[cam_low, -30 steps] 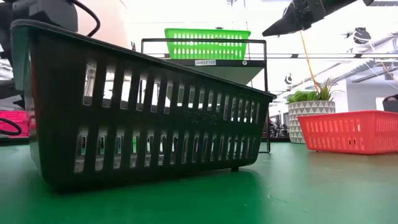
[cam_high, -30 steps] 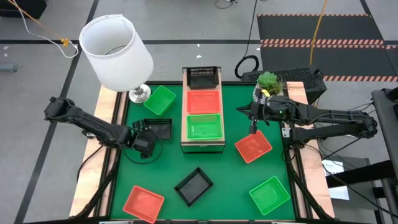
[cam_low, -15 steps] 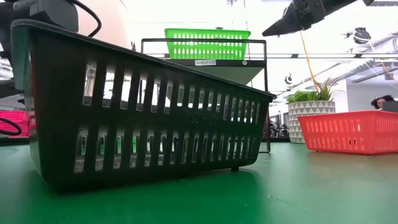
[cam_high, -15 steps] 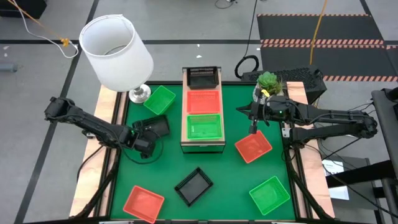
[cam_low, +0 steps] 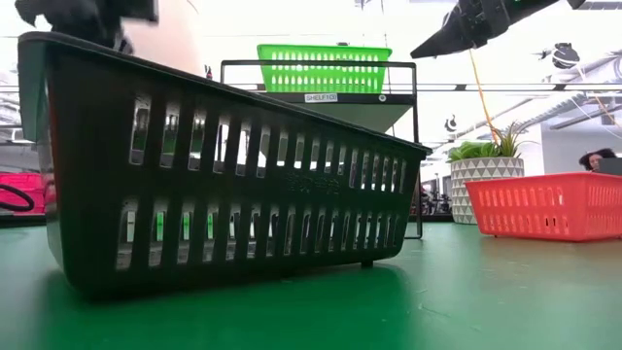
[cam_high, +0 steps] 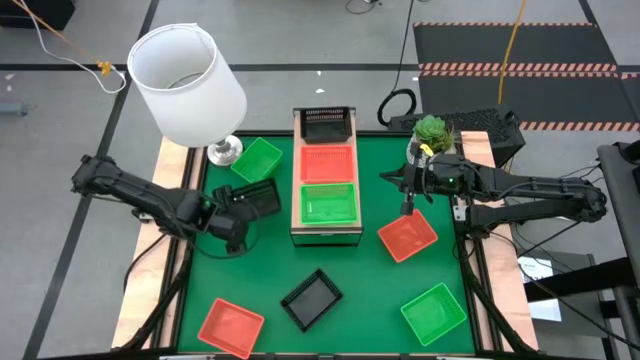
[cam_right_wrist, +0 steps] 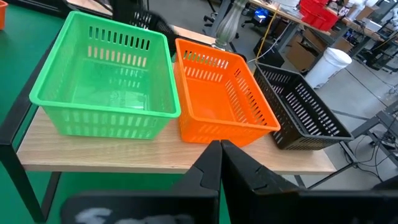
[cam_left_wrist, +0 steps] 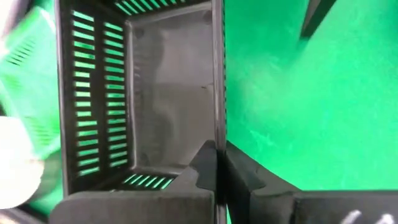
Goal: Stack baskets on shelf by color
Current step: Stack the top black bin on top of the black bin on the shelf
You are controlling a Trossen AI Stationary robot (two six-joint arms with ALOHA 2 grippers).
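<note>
- Left gripper [cam_left_wrist: 219, 163] is pinching the rim of a black basket [cam_left_wrist: 146, 87] at the left side of the green table [cam_high: 360, 285], its two fingers pressed together on the thin side wall, one inside and one outside.
- In the high view this black basket [cam_high: 256, 200] is held in the air just left of the shelf [cam_high: 327, 232], beside a loose green basket [cam_high: 258, 160] near the lamp [cam_high: 187, 83].
- The shelf is already carrying three baskets in a row: a black one [cam_high: 327, 125] at the far end, an orange-red one [cam_high: 327, 163] in the middle and a green one [cam_high: 328, 203] at the near end.
- Judging from that layout, the held basket is heading for the far black one, so it needs lifting high enough to clear the shelf rim and the two baskets between.
- A one-wall pinch is letting the basket hang and tilt; moving slowly and levelling it before lowering should help it nest squarely.
- Right gripper [cam_high: 404, 208] is waiting with fingers pressed together and empty, hovering right of the shelf near an orange-red basket [cam_high: 408, 237].
- Other loose baskets are lying at the near side: orange-red [cam_high: 231, 326], black [cam_high: 312, 298] and green [cam_high: 434, 311].
</note>
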